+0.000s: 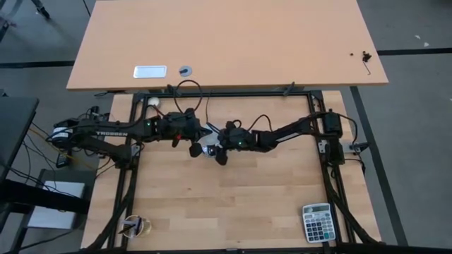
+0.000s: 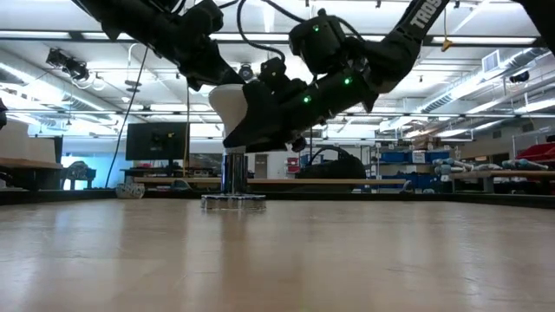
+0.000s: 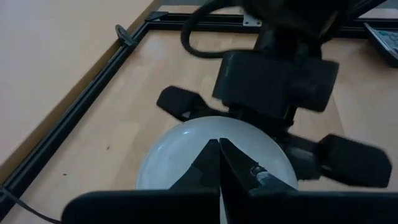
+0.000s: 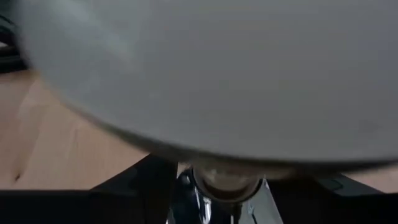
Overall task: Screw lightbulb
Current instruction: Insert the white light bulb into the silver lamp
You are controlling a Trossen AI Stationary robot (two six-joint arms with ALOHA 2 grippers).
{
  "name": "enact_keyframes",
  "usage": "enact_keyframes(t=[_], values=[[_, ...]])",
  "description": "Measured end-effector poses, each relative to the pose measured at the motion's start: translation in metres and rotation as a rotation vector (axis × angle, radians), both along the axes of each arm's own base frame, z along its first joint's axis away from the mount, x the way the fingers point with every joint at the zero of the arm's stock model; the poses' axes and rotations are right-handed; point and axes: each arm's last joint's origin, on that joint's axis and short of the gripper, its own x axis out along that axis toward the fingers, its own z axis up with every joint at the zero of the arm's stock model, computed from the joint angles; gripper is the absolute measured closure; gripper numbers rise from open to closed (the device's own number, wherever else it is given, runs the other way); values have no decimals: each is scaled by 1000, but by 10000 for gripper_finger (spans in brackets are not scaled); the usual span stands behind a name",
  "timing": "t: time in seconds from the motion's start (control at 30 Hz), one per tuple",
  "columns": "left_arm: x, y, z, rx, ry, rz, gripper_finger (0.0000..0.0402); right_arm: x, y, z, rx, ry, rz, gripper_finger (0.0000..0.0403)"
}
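Looking at the wooden table, left to right: got the left arm reaching in from the left edge to mid-table. Reading the left gripper as fingers pressed together, tips over the wide white face of the lightbulb; cannot tell if touching. Finding the lightbulb mid-table, upright, wide face up, narrow screw base down in the socket, which sits flat on the wood. Seeing the right gripper just right of it, coming in from the right side, fingers spread wide with one on each side of the bulb, not pinching it. Noting a small white ball at the far left edge and a calculator near right, both well apart from the bulb
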Motion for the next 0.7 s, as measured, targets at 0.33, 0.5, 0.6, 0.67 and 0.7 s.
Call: enact_keyframes(t=[0.33, 0.5, 0.6, 0.67, 0.7], values=[[0, 0, 0, 17, 5, 5, 402, -15, 14, 27, -34, 105, 42, 158], [0, 0, -1, 18, 5, 6, 402, -30, 20, 50, -63, 154, 6, 179], [0, 0, -1, 18, 5, 7, 402, -40, 20, 61, -93, 189, -46, 209], [0, 0, -1, 18, 5, 7, 402, -45, 19, 69, -108, 185, -76, 242], [0, 0, -1, 18, 5, 7, 402, -46, 19, 73, -111, 171, -84, 262]])
